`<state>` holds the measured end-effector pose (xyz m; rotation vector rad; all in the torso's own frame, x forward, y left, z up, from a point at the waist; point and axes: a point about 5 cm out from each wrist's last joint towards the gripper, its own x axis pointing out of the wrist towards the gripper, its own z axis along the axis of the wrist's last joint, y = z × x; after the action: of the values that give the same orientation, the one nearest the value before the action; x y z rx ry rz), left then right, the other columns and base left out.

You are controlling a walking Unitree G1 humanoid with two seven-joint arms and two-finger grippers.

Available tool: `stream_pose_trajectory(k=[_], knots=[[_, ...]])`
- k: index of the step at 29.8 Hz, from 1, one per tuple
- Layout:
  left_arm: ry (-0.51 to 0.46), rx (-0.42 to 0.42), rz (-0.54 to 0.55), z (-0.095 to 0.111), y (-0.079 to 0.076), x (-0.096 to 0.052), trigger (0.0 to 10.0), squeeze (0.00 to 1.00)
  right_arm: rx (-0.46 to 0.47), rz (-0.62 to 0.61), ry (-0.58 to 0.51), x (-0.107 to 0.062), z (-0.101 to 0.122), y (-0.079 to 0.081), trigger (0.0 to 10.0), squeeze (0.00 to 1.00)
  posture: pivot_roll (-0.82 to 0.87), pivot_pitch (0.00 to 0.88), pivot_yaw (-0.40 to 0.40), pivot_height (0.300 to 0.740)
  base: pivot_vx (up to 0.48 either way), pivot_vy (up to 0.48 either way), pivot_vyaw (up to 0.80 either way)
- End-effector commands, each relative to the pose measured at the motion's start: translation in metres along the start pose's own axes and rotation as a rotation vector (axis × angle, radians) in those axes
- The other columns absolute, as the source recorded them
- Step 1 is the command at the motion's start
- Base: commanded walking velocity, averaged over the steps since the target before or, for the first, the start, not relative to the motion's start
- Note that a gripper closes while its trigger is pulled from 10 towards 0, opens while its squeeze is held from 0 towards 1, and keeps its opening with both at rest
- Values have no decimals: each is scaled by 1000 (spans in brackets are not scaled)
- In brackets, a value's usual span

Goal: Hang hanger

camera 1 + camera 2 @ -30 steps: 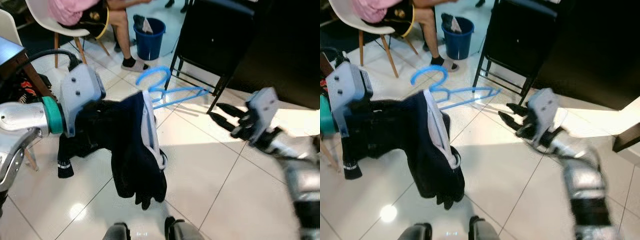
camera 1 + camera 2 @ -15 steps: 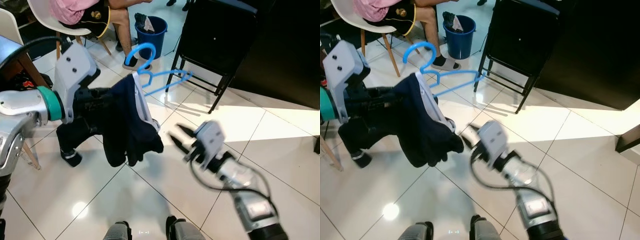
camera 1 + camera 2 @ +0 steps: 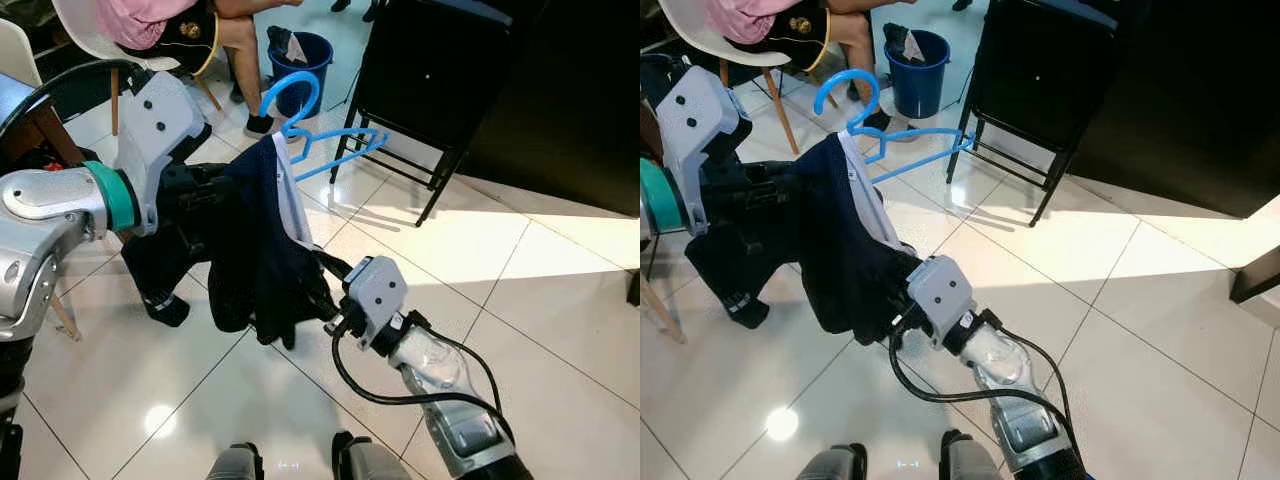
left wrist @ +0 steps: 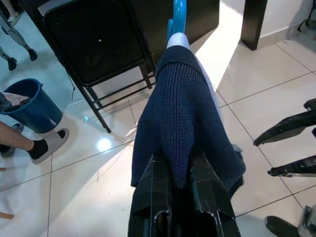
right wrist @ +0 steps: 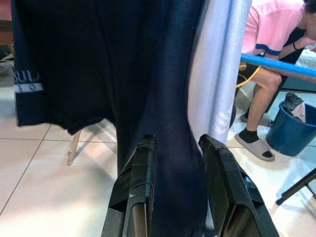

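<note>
Draped over the blue plastic hanger [image 3: 318,140], the navy knit garment [image 3: 255,250] is pinched by the left gripper [image 4: 180,185]; the right gripper [image 5: 180,163] stands parted around its limp hem. Soft and slippery; the cloth, not the rigid hook, is what the grippers go for.

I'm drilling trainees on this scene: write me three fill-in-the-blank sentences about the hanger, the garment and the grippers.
1. The dark navy garment hangs on a ____ hanger.
2. The left gripper is shut on the ____.
3. The right gripper has its fingers ____ around the cloth.
Missing words: blue; garment; open
</note>
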<state>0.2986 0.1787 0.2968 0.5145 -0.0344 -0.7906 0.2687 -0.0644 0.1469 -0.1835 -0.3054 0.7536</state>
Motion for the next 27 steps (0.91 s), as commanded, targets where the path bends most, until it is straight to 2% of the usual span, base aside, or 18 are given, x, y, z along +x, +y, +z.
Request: stream_pose_trajectory(k=[1,13,16,23,25,27], knots=[[-20,14,-4,6,0,3,10000,0,38,14,2,2,-2,7,10000,0,57,143,38,740,0,0,0],[-47,5,-4,11,-1,8,10000,0,18,63,20,11,-11,28,10000,0,56,139,37,740,0,0,0],[-53,3,2,13,0,9,10000,0,-6,45,63,18,-21,30,10000,0,62,139,36,740,0,0,0],[-56,0,8,14,1,9,10000,0,-48,-38,102,28,-28,21,10000,0,66,138,35,740,0,0,0],[-55,0,9,13,0,8,10000,0,-54,-97,60,30,-21,10,10000,0,71,139,32,740,0,0,0],[-51,3,13,13,0,6,10000,0,-60,-140,-10,27,-4,-5,10000,0,72,139,27,740,0,0,0]])
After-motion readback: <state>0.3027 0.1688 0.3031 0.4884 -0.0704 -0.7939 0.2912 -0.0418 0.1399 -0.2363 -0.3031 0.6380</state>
